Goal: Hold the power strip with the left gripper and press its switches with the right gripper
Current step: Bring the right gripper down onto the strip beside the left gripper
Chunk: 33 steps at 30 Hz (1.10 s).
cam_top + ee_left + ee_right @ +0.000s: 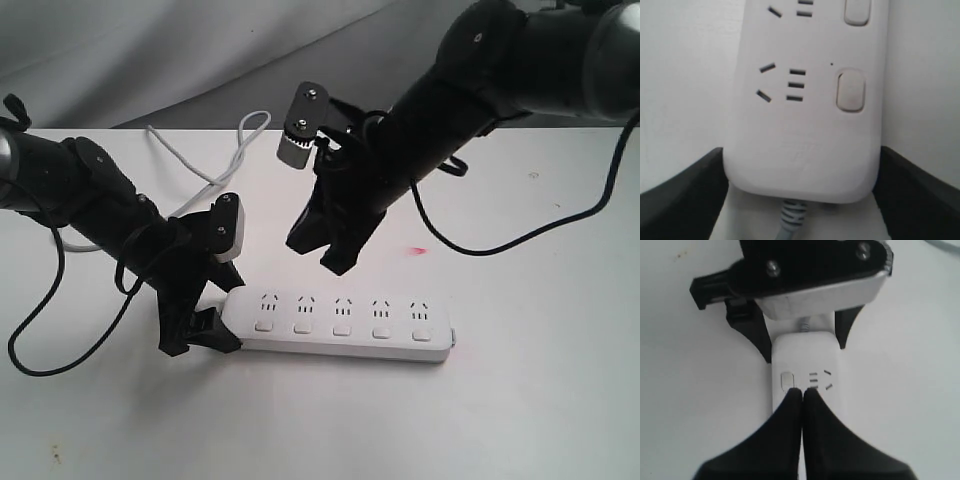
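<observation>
The long white power strip (340, 325) lies flat on the white table, its five switches (341, 329) in a row along the near side. My left gripper (215, 325) is shut on the strip's left, cord end. In the left wrist view its black fingers (685, 197) press both sides of the power strip (805, 135), with the end switch (850, 91) just beyond them. My right gripper (320, 256) is shut and empty, hanging above the strip's left part. In the right wrist view the right gripper (802, 392) points down next to the end switch (787, 381) without touching it.
The grey cord (215, 165) runs from the strip's left end (790, 220) back across the table in loops. A black cable (40, 330) loops under the left arm, and another hangs from the right arm (500, 245). A small red mark (417, 249) lies behind the strip.
</observation>
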Available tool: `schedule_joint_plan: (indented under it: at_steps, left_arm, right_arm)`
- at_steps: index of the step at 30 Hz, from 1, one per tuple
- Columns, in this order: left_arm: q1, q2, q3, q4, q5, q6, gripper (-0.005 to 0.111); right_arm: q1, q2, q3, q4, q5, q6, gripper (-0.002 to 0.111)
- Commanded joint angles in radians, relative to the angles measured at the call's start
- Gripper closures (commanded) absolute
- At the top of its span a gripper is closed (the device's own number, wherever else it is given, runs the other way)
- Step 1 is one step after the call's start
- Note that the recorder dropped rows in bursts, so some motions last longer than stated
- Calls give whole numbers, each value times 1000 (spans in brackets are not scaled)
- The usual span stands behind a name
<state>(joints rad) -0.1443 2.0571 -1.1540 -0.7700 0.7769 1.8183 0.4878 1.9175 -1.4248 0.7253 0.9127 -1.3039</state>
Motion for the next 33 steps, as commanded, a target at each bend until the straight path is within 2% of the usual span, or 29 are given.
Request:
schedule_joint_plan:
  at_steps: [1, 7, 12, 13, 15, 16, 18, 20, 24, 33]
  left_arm:
    - [-6, -5, -6, -20, 9, -6, 43]
    - [-6, -5, -6, -20, 5, -6, 43]
    - [-6, -5, -6, -20, 5, -6, 43]
    - [-6, -5, -6, -20, 5, -6, 43]
    - [-6, -5, -6, -20, 5, -6, 43]
    - [-6, -5, -6, -20, 5, -6, 43]
    - [-6, -5, -6, -20, 5, -6, 43]
    - [-6, -5, -6, -20, 5, -6, 43]
    - [-6, -5, -6, -20, 5, -6, 43]
    - [-6, -5, -6, -20, 5, -6, 43]
  right_arm:
    - [2, 18, 67, 155, -34, -216, 108]
    - [2, 22, 173, 251, -214, -319, 108]
    - [2, 41, 175, 318, -216, -319, 107]
    - [2, 43, 175, 318, -216, -319, 104]
    - [2, 43, 175, 310, -224, -327, 89]
    - [2, 44, 175, 310, -229, -339, 75]
    - [4, 44, 175, 312, -229, -341, 60]
    - [15, 44, 175, 312, -243, -343, 53]
    - [76, 48, 175, 366, -359, -401, 53]
    - [83, 112, 173, 418, -362, -479, 53]
